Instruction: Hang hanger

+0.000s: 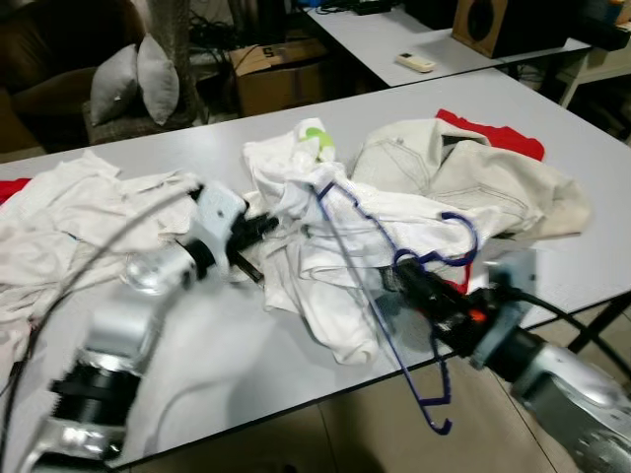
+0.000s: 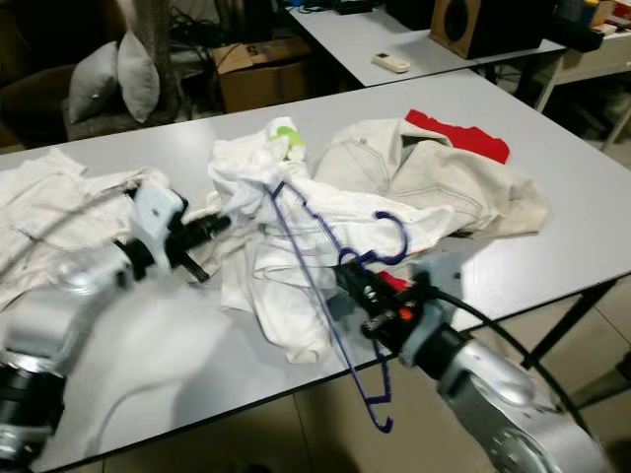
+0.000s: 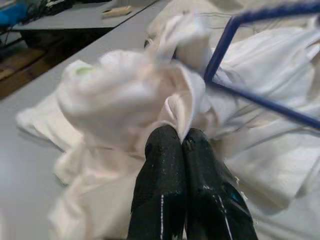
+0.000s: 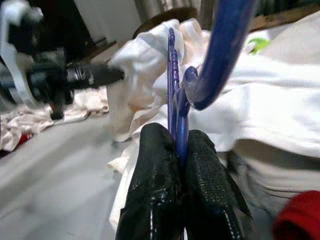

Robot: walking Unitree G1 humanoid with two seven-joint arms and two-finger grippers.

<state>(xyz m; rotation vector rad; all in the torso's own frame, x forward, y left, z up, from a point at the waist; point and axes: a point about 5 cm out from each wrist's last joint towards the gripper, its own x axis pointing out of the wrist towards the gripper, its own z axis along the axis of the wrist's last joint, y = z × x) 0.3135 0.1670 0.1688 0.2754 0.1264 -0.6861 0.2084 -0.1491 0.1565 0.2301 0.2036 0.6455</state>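
While my right tool [image 4: 178, 150] clamps the blue hanger [image 1: 380, 296], my left tool [image 3: 182, 145] pinches the white shirt [image 1: 335, 236], whose folds hide the hanger's far end on the desk [image 1: 227, 345].

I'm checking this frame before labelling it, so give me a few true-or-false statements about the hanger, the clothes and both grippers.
1. The right gripper is shut on the blue hanger. True.
2. The left gripper is open, clear of any cloth. False: its fingers are shut on a fold of the white garment.
3. The hanger dangles from a rail. False: one end is tucked into the white garment and the other end reaches out past the edge of the table.
4. A red cloth lies behind the beige jacket. True.
5. The hanger is red. False: blue.
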